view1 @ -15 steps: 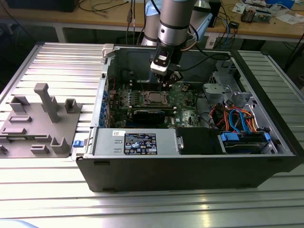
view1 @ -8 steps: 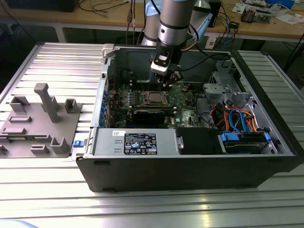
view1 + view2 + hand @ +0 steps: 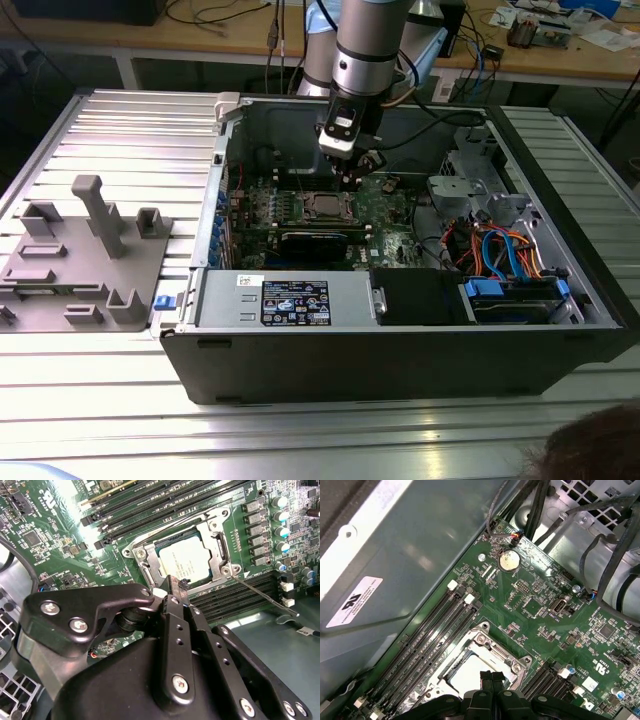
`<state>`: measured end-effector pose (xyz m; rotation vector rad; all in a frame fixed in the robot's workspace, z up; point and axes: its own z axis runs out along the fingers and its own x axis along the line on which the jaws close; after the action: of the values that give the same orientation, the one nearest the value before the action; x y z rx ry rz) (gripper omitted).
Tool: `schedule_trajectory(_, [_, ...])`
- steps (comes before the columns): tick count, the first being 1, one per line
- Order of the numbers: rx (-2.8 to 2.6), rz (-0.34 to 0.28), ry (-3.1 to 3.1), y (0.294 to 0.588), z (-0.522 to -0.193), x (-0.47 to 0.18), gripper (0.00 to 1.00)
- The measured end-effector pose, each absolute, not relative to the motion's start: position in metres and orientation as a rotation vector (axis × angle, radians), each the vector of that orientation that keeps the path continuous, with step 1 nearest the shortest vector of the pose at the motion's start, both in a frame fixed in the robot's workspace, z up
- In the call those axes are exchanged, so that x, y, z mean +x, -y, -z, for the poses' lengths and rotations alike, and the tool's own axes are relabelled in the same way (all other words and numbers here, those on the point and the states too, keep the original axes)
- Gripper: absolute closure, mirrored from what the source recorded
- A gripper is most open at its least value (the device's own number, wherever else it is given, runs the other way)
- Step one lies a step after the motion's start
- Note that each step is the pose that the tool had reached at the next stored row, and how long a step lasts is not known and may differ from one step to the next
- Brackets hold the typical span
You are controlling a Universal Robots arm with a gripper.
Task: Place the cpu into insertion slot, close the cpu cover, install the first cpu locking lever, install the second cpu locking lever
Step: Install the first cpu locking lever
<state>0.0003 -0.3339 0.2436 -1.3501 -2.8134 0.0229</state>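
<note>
**Closed claw at the seated cpu**

The cpu (image 3: pixel 185 562) lies in the slot (image 3: pixel 131 549), with the cover (image 3: pixel 218 550) down flat around it. The gripper (image 3: pixel 173 584) has its fingers pressed together on nothing. In both wrist views its tips are just over the slot's edge. From one slot corner a thin lever (image 3: pixel 265 596) juts free across the board (image 3: pixel 60 535). In the exterior view the arm reaches into the open case (image 3: pixel 400 350), just beside the slot.

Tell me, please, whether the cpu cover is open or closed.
Closed: in the second wrist view the cpu cover lies flat, its window framing the cpu.
</note>
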Motion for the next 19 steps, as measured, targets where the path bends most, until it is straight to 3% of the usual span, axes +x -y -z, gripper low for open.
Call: schedule_trajectory(19, [-1.320,-0.023,2.828,0.3339,-0.2435,0.0003,0.89])
